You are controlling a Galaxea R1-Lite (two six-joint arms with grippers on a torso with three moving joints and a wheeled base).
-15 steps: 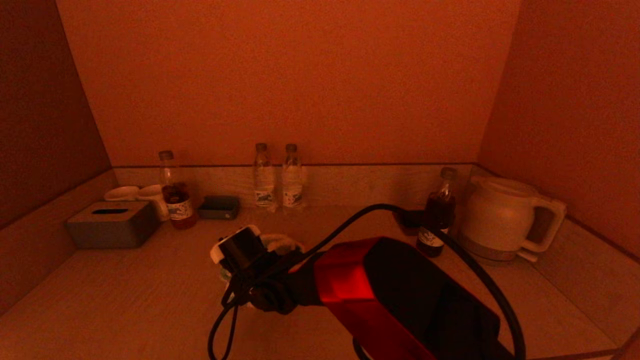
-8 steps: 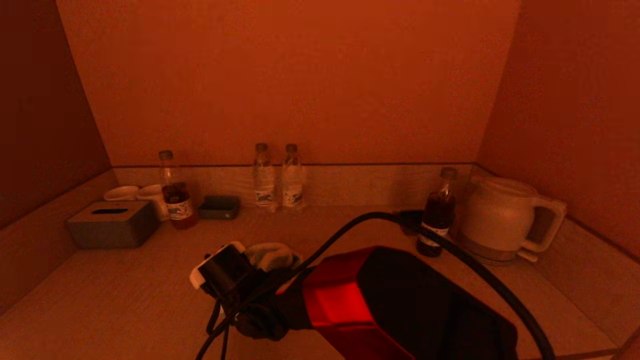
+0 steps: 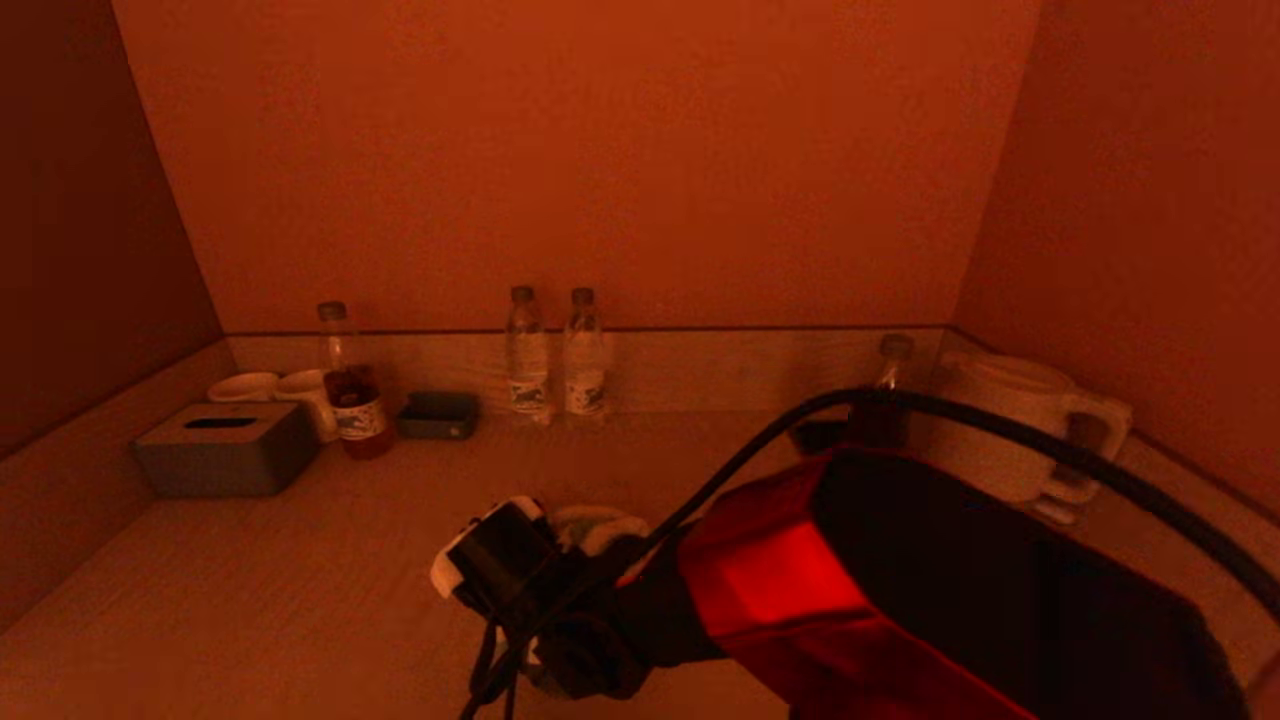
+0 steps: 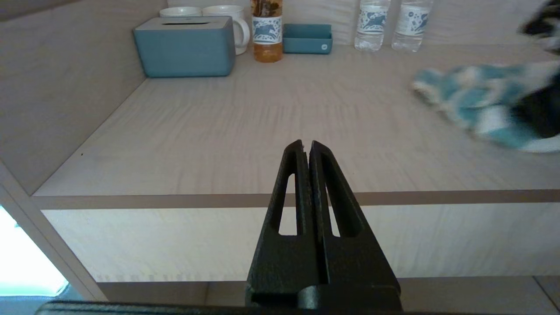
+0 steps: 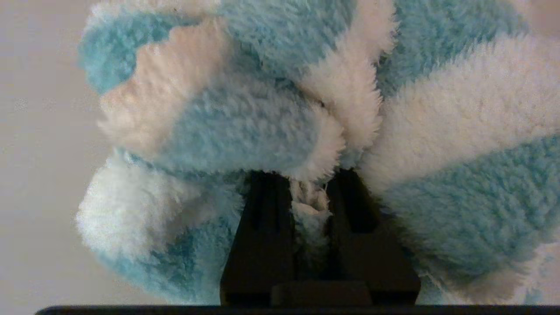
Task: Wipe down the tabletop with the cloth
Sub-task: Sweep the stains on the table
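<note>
The cloth (image 5: 280,109) is fluffy, with blue and white stripes. My right gripper (image 5: 308,179) is shut on a fold of it and presses it down on the pale wood tabletop (image 3: 300,580). In the head view the right gripper (image 3: 575,560) is at the front middle of the tabletop, with the cloth (image 3: 600,522) bunched just beyond the wrist. The cloth (image 4: 477,105) also shows in the left wrist view. My left gripper (image 4: 305,144) is shut and empty, parked low in front of the tabletop's front edge (image 4: 175,200). It is out of the head view.
Along the back wall stand a grey tissue box (image 3: 225,448), two cups (image 3: 270,385), a tea bottle (image 3: 350,385), a small tray (image 3: 438,413) and two water bottles (image 3: 550,350). At back right are another bottle (image 3: 893,350) and a kettle (image 3: 1010,420). Walls close three sides.
My right gripper has dragged the cloth left and toward the front, then back to the right, ending nearer the front edge. The left gripper shows no earlier view.
</note>
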